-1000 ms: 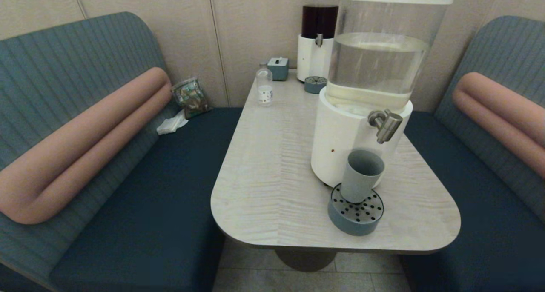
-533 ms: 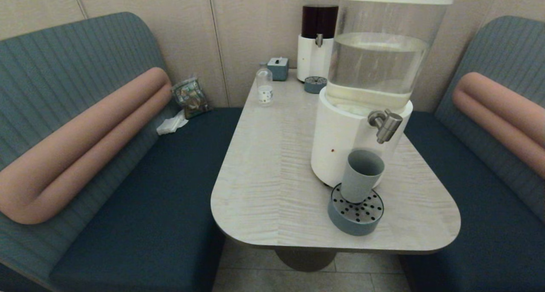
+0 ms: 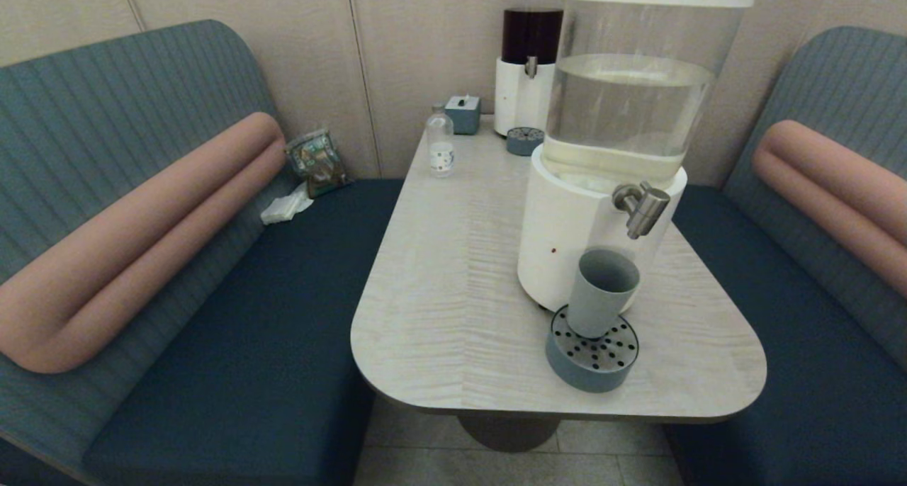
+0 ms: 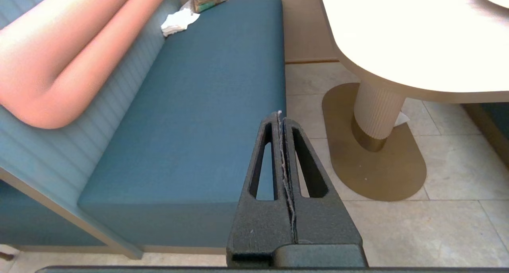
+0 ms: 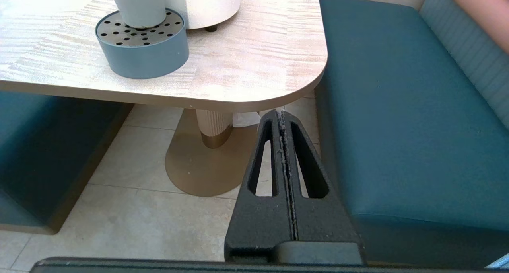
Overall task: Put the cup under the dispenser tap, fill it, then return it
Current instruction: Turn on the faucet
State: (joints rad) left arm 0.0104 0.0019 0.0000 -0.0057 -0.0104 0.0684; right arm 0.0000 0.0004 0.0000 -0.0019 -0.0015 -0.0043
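The cup [image 3: 601,292] is standing upright on the perforated top of the round blue-grey drip tray [image 3: 592,362], which is sitting on the pale wood-grain table [image 3: 453,287] near its near right corner. The cup's open mouth is lying just below and slightly to the left of the dispenser tap [image 3: 643,210], not touching it. The tap is sticking out from the white base of the large dispenser [image 3: 567,238], whose clear tank is showing clear liquid partway up. Whether the cup is holding any liquid cannot be told. Nothing is gripping the cup. The left gripper [image 4: 281,117] is hanging low on the near left, below table height, over the edge of the dark blue bench seat [image 4: 206,106], its fingers pressed flat together with nothing between them. The right gripper [image 5: 281,116] is hanging low on the near right, below the table's rounded corner and beside the right bench, its fingers likewise pressed together and empty; neither arm is showing in the head view. At the far end of the table a smaller dispenser with dark liquid [image 3: 528,54] is standing, with a small clear bottle [image 3: 440,146] and a small blue box [image 3: 463,112] to its left.
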